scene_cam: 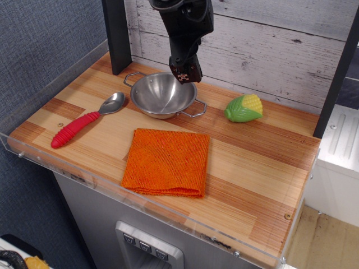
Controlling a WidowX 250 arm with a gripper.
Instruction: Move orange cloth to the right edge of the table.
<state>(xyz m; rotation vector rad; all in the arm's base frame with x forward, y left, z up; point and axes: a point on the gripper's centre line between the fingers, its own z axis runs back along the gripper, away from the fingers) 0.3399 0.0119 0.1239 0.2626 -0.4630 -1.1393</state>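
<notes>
Gripper: hangs above the steel bowl; we cannot tell its jaw state.
Orange cloth: we should pinch its right edge.
Table: we drag rightward, low.

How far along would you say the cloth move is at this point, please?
Nothing looks done yet: the orange cloth lies flat near the table's front middle, untouched. The gripper hangs above the steel bowl, holding nothing. Left: reach the cloth, grasp it, and drag it to the right edge.

the orange cloth lies flat mid-table, near the steel bowl, end effector above the bowl's rim.
</notes>
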